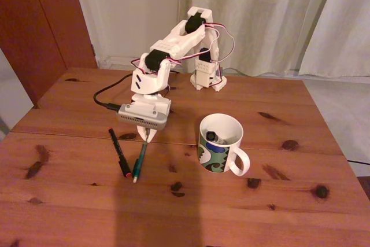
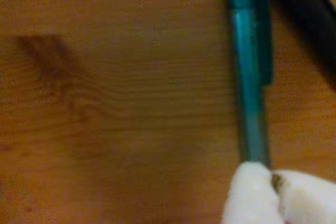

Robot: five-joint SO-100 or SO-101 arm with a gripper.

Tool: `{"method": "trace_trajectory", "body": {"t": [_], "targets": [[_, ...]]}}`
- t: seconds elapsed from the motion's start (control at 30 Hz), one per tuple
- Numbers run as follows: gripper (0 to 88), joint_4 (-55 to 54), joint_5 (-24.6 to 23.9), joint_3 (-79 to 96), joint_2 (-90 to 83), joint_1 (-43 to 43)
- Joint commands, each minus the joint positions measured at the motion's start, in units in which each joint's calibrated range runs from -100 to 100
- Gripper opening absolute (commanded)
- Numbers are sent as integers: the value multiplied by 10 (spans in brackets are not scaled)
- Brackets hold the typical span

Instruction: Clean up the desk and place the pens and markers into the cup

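On the desk (image 1: 75, 201), my gripper (image 1: 148, 137) reaches down to the far end of the teal-green pen (image 1: 139, 165). In the wrist view the two white fingertips (image 2: 247, 195) are pressed together above that end of the teal-green pen (image 2: 249, 72), so the gripper (image 2: 273, 184) is shut but not holding it. The pen's tip still rests on the wood. A black pen with a red tip (image 1: 119, 153) lies just left of it and shows as a dark bar in the wrist view (image 2: 310, 9). The patterned white cup (image 1: 219, 150) stands to the right, with a dark-ended marker (image 1: 211, 136) inside.
The arm's base (image 1: 207, 79) stands at the back of the desk, and a black cable (image 1: 104, 98) loops to its left. The cup's handle (image 1: 240, 165) points toward the front right. Dark knots mark the wood, and a seam (image 1: 69, 135) crosses it.
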Motion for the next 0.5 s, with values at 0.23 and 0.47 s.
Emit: {"method": "trace_trajectory", "body": {"t": [0.23, 0.47], "targets": [[7, -4, 5, -4, -23, 24], [7, -5, 14, -11, 1, 34]]}}
